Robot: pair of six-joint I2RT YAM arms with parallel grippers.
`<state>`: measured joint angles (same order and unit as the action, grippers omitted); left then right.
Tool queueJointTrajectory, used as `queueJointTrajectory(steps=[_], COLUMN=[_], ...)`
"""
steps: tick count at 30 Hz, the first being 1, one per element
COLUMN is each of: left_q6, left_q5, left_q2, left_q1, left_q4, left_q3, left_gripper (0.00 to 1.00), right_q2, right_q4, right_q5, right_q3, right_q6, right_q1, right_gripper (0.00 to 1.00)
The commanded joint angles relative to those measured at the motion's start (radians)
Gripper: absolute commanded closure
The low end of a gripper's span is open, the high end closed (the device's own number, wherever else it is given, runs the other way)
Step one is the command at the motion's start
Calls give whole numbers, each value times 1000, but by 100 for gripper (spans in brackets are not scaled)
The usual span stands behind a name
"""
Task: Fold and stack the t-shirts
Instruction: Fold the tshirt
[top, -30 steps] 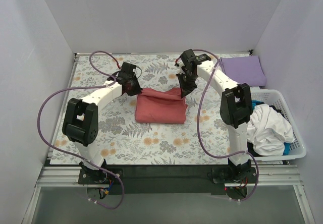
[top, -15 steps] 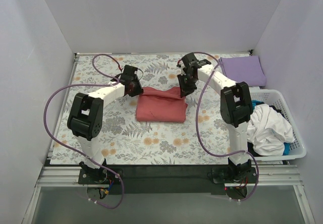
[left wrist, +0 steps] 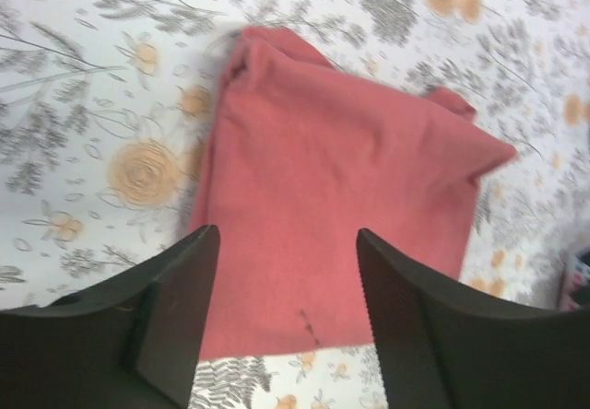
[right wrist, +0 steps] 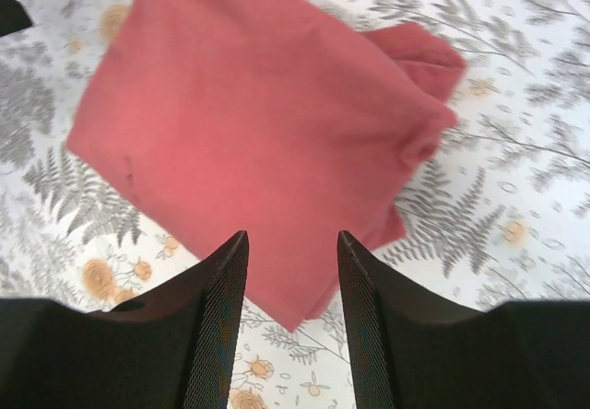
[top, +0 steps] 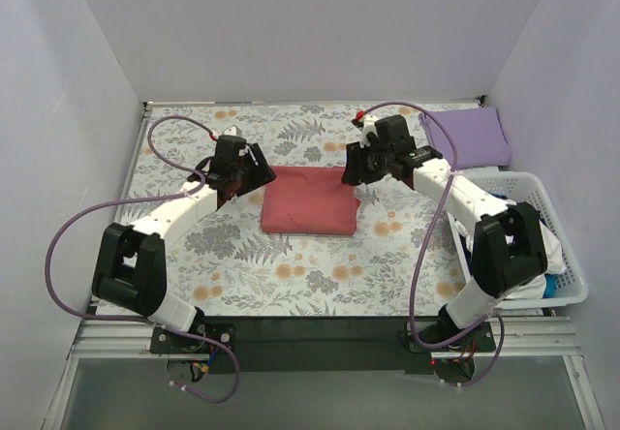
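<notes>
A: How many tees?
B: Two soft cloth ones: salmon-red tee (top: pixel 308 202), a folded rectangle, frame centre; lavender tee (top: pixel 470 138), upper right.
A: Pincers?
B: Both spread and empty: left gripper (left wrist: pixel 286 239), right gripper (right wrist: pixel 291 239).

Folded tee (top: pixel 308 200) on table cloth (top: pixel 291 275) centre; another tee (top: pixel 470 138) behind basket (top: pixel 572 290)

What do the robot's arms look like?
Both the left arm and the right arm have smooth white tubes joined by chunky black blocks. Thin purple cables loop loosely alongside them. Each arm ends in two black jaws with tiny ridges on their inner faces. I can't see any writing.
</notes>
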<state>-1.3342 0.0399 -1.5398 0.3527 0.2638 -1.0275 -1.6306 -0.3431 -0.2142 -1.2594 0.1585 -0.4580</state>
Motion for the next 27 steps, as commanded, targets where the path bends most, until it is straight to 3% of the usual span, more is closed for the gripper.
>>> queueJointTrajectory(steps=[1,2,5,9,14,18,21,27], left_q6=[13,15,24,23,9,-16,-42,-80], left_q5=[-133,-155,-193,-187,-231,-268,-304,-376], left_q2=[47,34,-49,-225,-480,-583,-592,-412], left_q1=[19,20,20,-4,-57,-107,-142,-152], left_q4=[-93,-109,-156,-184,-212,-210,-219,-255], left_q3=[76,84,46,-121,-285,-367,-373,-289], left_gripper=[42,49,56,67,69,69,65,37], right_q2=[-15,-46,-119,-242,-435,-540,-595,-510], right_q4=[170,174,226,285,367,406,414,498], right_q5=[-181,-204,-264,-373,-461,-510,-537,-583], right_q3=[69,69,52,-30,-142,-257,-308,-270], right_q6=[-23,-30,-39,-28,16,97,151,263], right_q1=[-5,-4,1,50,139,186,212,217], right_gripper=[50,50,51,51,52,52,52,52])
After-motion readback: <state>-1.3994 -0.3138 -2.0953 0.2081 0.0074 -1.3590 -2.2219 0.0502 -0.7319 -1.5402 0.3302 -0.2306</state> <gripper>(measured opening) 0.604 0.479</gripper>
